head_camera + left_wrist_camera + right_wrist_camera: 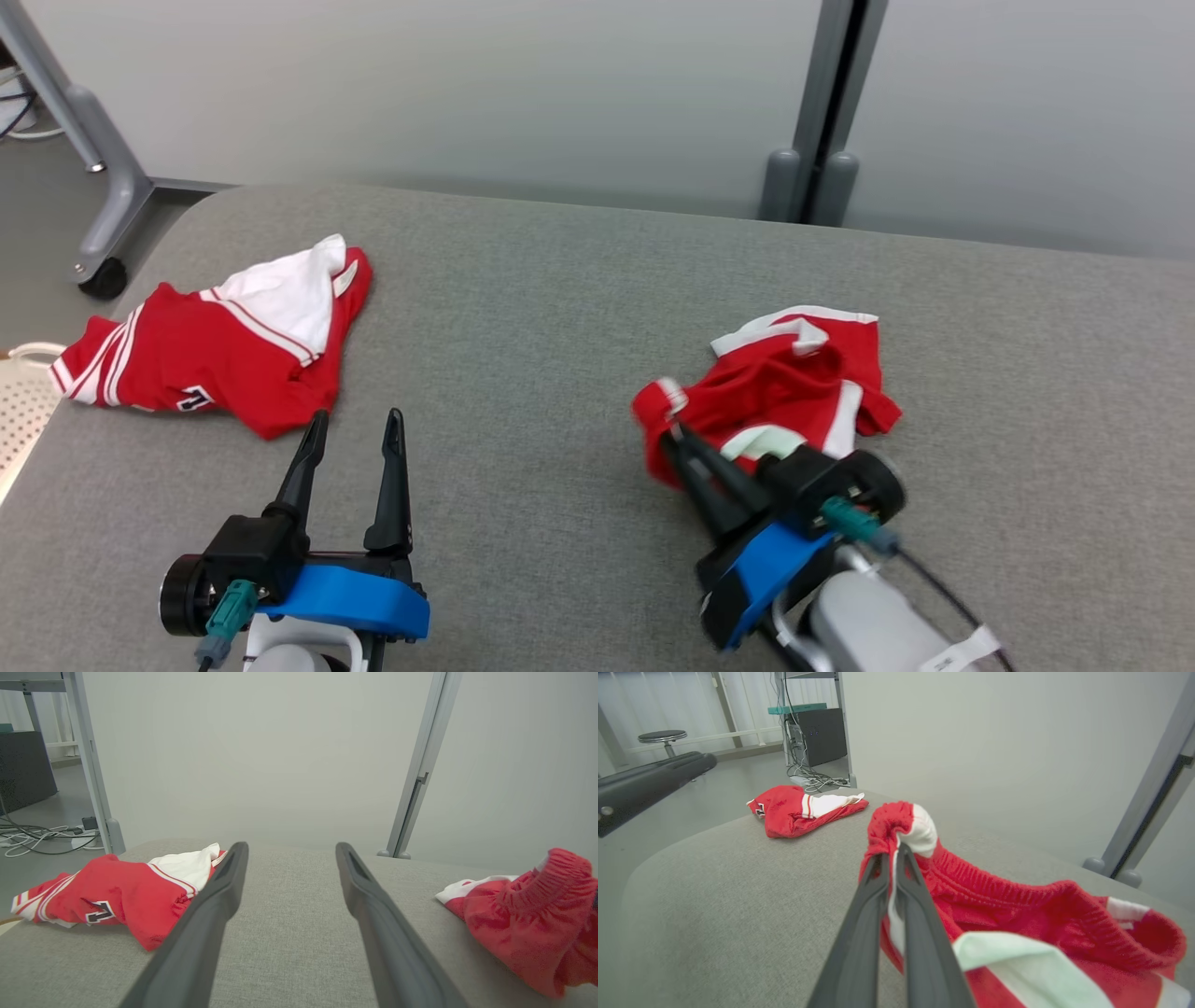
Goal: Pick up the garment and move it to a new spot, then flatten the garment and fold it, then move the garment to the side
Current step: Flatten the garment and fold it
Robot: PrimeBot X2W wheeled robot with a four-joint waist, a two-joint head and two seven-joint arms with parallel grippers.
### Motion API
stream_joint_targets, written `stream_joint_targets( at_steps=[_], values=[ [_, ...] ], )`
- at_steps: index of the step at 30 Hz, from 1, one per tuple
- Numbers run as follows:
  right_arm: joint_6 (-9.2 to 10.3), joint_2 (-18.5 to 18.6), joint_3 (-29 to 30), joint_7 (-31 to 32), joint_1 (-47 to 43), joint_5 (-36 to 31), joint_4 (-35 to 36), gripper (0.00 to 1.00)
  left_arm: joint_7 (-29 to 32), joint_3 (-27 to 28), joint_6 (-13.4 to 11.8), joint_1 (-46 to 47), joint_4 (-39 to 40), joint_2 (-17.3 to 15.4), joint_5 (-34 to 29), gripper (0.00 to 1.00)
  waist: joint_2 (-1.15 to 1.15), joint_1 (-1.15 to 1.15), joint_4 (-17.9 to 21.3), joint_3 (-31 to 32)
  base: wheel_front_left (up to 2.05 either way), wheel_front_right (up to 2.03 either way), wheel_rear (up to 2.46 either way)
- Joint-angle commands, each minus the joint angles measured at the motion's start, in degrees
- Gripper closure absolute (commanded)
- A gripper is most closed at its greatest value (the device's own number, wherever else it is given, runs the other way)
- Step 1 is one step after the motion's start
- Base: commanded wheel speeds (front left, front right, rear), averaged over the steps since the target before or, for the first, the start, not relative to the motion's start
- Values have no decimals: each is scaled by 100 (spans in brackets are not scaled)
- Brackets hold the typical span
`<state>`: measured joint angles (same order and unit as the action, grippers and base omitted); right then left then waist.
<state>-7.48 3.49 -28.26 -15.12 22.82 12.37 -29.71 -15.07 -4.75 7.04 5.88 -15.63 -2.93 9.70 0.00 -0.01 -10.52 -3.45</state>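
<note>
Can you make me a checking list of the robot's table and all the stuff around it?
surface: grey fabric table, flat.
job's things: red shorts, crumpled on the right side, waistband pinched by the right tool.
clutter: second red-and-white garment, crumpled near the table's left edge.
tools: left tool open, holding nothing, close to the second garment; right tool shut on the shorts.
cables: loose floor cables beyond the table's left side.
surroundings: grey wall panels, wheeled frame leg, stool.
</note>
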Motion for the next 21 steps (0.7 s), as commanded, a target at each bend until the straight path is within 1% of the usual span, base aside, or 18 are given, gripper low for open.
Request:
stream_joint_targets(
  at_steps=[1,3,8,9,10,11,13,15,19,21],
  values=[
    [-3,-38,-198,-5,55,54,-77,100,-15,-24,-36,-31,9,6,36,0,0,1,-86,-52,0,0,0],
    [-2,-46,-627,-5,92,179,-264,100,-15,-32,-49,-37,7,6,52,0,0,1,-152,-73,0,0,0],
    [-3,-48,-1865,-5,57,794,-512,100,-15,-62,-59,-19,-27,8,101,0,0,1,-255,-92,0,0,0],
    [-3,-47,-2076,-5,48,915,-618,74,-15,-67,-66,-20,-31,7,113,0,0,1,-261,-93,0,0,0],
    [-3,-47,-2278,-5,55,1014,-701,61,-15,-69,-60,-19,-34,6,123,0,0,1,-264,-97,0,0,0],
    [-2,-54,-2378,-7,102,1093,-715,0,-15,-70,-66,-19,-34,6,132,0,0,1,-260,-100,0,0,0],
    [-3,-52,-2494,-5,128,1214,-742,0,-15,-53,-84,-26,-35,7,132,0,0,1,-221,-104,0,0,0],
    [-2,-49,-2463,-5,163,1249,-701,0,-15,-37,-85,-40,-38,7,123,0,0,1,-155,-101,0,0,0],
    [-2,-51,-2038,-4,-1,1133,-555,0,-15,-32,-94,-79,-49,6,102,0,0,1,-20,-46,0,0,0],
    [-2,-52,-1774,-5,-114,954,-464,0,-15,-15,-101,-81,-52,7,98,0,0,1,56,-19,0,0,0]
  ],
)
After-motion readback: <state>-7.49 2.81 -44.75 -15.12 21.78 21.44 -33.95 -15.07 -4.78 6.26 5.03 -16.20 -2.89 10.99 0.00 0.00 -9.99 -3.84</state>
